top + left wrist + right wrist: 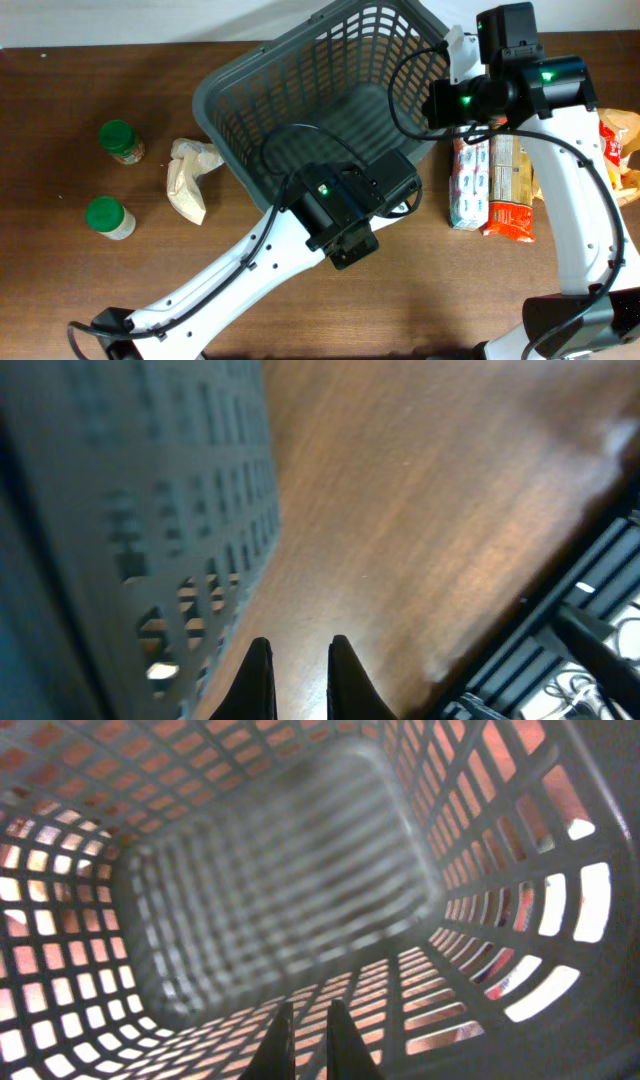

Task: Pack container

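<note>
The container is a large dark grey lattice basket, tilted at the back middle of the table. It fills the right wrist view, and nothing shows inside it. My right gripper reaches over the basket's right rim into the inside, its fingers nearly together with nothing between them. My left gripper is high over the bare wood at the basket's front right corner. The basket's slotted wall is just to its left. Its fingers are a narrow gap apart and hold nothing.
Two green-lidded jars and a crumpled beige bag lie left of the basket. To its right lie a white packet, a red-and-tan packet and an orange bag under the right arm.
</note>
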You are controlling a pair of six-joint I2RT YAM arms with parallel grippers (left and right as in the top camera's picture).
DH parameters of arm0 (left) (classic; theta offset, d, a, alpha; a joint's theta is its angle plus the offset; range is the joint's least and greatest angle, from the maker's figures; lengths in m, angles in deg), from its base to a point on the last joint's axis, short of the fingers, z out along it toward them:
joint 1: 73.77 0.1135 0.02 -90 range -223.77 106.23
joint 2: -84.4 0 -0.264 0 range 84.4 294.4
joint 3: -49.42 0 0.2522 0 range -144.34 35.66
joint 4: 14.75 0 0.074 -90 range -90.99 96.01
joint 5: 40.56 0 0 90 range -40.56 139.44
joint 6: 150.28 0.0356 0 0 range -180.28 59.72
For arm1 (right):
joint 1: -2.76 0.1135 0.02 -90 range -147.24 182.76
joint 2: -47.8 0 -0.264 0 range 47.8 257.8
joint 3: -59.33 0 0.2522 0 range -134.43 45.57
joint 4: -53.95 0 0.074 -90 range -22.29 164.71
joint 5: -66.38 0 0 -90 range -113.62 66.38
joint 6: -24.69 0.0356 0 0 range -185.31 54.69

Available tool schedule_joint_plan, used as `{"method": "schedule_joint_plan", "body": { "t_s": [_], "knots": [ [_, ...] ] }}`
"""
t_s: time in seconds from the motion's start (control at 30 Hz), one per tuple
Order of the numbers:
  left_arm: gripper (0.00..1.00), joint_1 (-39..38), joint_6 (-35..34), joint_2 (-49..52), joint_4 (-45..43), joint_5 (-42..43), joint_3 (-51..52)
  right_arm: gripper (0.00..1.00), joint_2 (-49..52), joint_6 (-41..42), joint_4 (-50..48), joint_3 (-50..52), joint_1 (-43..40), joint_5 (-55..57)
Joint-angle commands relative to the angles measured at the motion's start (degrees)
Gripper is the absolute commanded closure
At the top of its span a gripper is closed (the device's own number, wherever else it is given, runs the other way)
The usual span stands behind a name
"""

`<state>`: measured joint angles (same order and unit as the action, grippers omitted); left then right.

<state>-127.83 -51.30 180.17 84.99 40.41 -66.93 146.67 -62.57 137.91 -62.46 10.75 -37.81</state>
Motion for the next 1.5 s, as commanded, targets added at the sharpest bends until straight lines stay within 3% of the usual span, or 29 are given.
{"method": "schedule_joint_plan", "body": {
  "t_s": [0.0,0.67,1.0,1.23,1.47],
  "knots": [
    [0.98,3.3,-0.5,0.1,0.0,-3.5,-0.3,0.96,0.2,-0.6,2.1,-0.5,0.4,4.8],
    [0.98,23.2,4.1,0.1,-1.8,-3.9,0.4,0.96,0.2,-0.8,7.3,-0.5,0.4,4.8],
    [0.98,27.0,4.2,-0.5,-1.7,-3.2,0.3,0.96,-0.6,-0.8,7.4,-1.5,0.2,4.8],
    [0.98,29.7,-1.3,-8.4,1.9,-3.2,-0.7,0.96,-3.8,0.6,7.4,-14.3,-5.4,4.8],
    [0.93,39.2,-3.4,-19.4,0.2,-3.3,-0.7,0.96,-1.8,0.8,6.3,-15.6,-14.2,7.2]
  ]
}}
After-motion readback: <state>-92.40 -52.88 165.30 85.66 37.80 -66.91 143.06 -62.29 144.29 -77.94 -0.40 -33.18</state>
